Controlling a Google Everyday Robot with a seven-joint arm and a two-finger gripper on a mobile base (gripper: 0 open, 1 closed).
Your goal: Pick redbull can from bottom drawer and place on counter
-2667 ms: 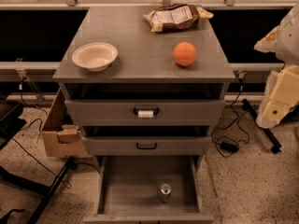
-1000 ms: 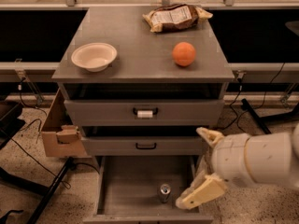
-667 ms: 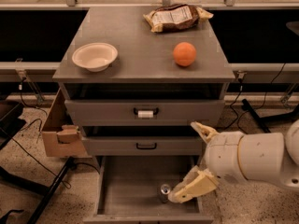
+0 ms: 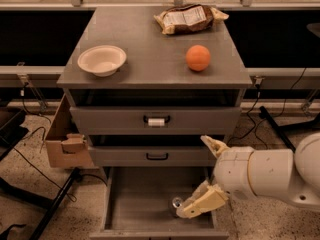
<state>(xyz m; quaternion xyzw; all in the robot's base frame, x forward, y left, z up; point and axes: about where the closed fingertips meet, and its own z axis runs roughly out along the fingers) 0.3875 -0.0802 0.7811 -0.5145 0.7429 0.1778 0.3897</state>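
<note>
Gripper (image 4: pixel 191 176) first, the cream two-finger one: where was it?

Low at the right front of the cabinet, on a thick white arm (image 4: pixel 270 176) that reached in from the right edge. It hung over the right part of the wide, plain grey bottom drawer (image 4: pixel 135 204), which stood pulled out.

And the jaws?

They were spread wide and held nothing. One pointed up and left, ending in front of the right end of the middle grey drawer (image 4: pixel 125 156). The other slanted down and left into the bottom drawer.

Where was the slim redbull can (image 4: pixel 176 202) relative to them?

It stood upright on the drawer floor, just beside the tip of the lower jaw on its upper-left side, and well below the upper jaw. Only its shiny silver top showed. I could not tell whether the lower jaw touched it.

What lay above the jaws?

The top grey drawer (image 4: pixel 110 120) with its black handle, then the flat grey metal counter (image 4: pixel 145 39). A round cream bowl (image 4: pixel 102 60) sat up and to the left of the jaws. An orange ball (image 4: pixel 198 58) sat almost straight above them, and a crinkled snack bag (image 4: pixel 189 18) lay behind the ball. All three were well apart from the gripper.

Anything left of the jaws?

A brown cardboard box (image 4: pixel 65 139) stood against the cabinet's left side, about level with the upper jaw and far from it.
</note>
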